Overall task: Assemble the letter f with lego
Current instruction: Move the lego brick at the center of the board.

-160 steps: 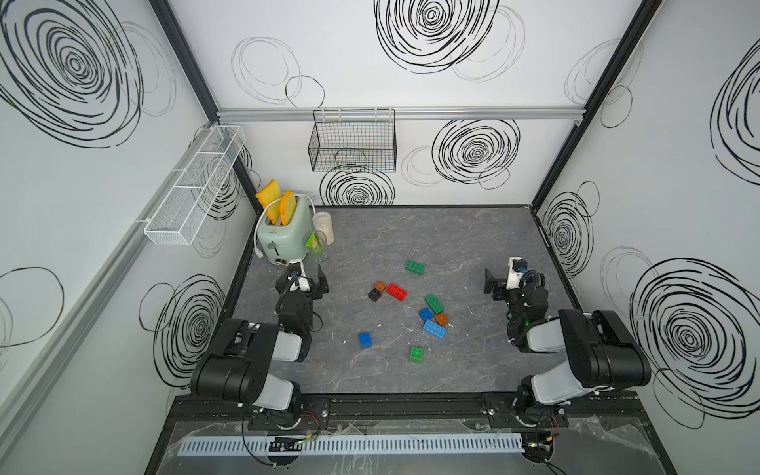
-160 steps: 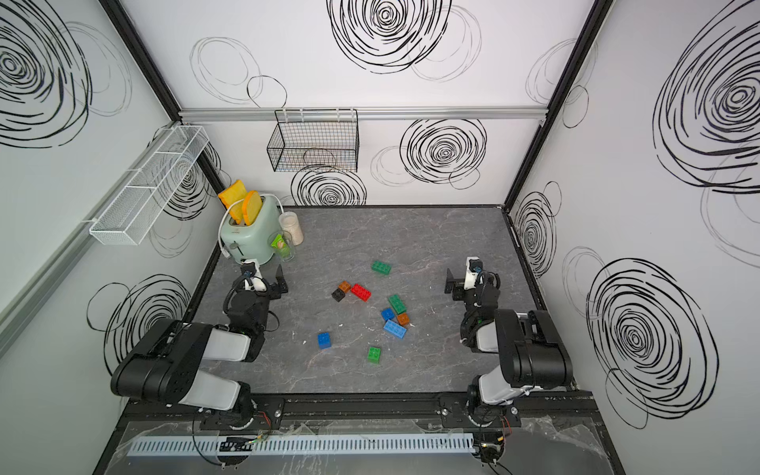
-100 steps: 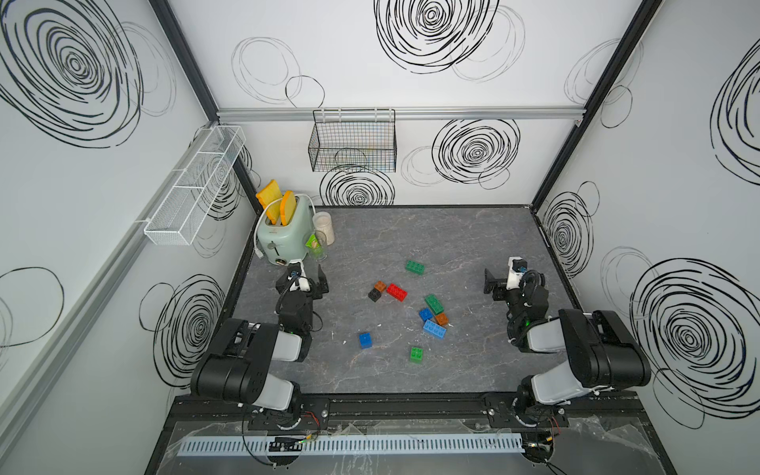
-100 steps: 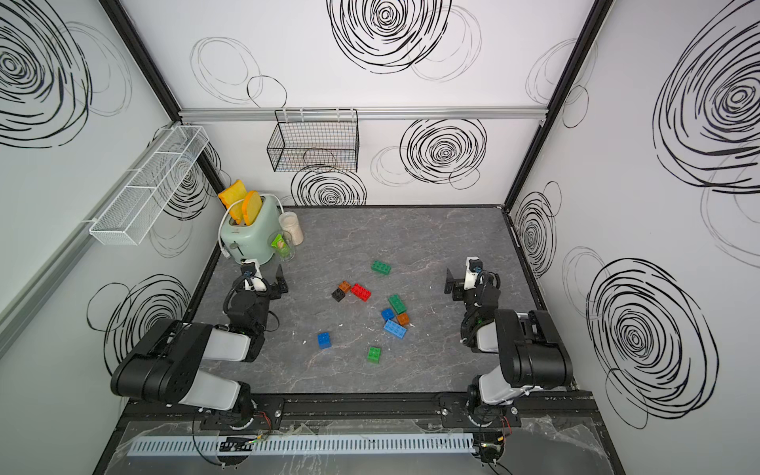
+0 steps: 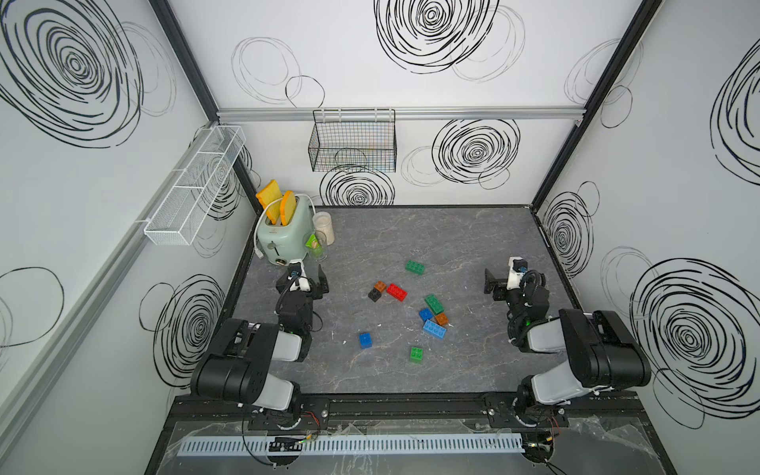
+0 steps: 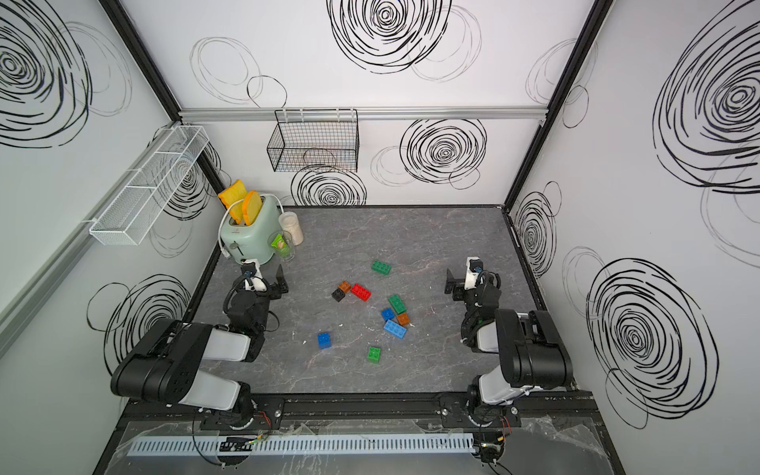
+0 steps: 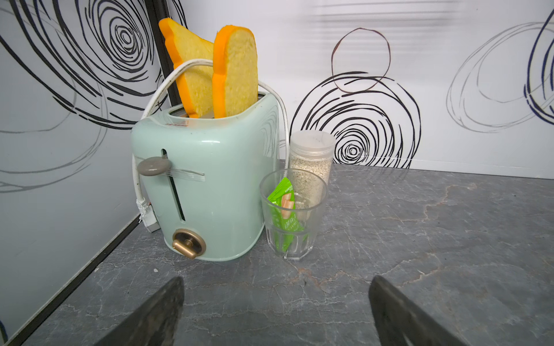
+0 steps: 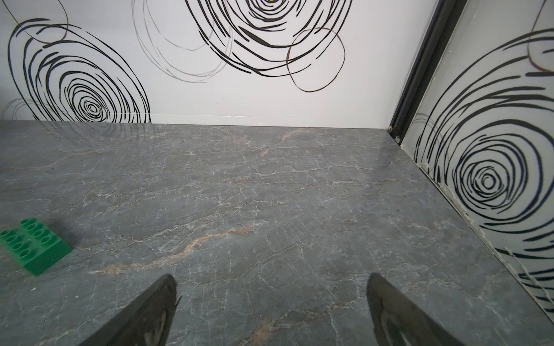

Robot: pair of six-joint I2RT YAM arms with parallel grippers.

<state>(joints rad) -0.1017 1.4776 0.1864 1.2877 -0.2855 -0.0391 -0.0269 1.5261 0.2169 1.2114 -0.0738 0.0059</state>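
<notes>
Grey marbled counter [image 5: 452, 246] carries the lego bricks [image 5: 434, 303], all loose and scattered around its middle (red, green, blue, light blue, orange and black), between the two arms. Near the mint toaster [image 7: 204, 185] and a glass [image 7: 292, 215], the left hand [image 7: 275, 281] stands wide open and empty. Spread just as wide, the right hand [image 8: 271, 280] holds nothing; an oblong green brick [image 8: 33, 245] lies near it.
</notes>
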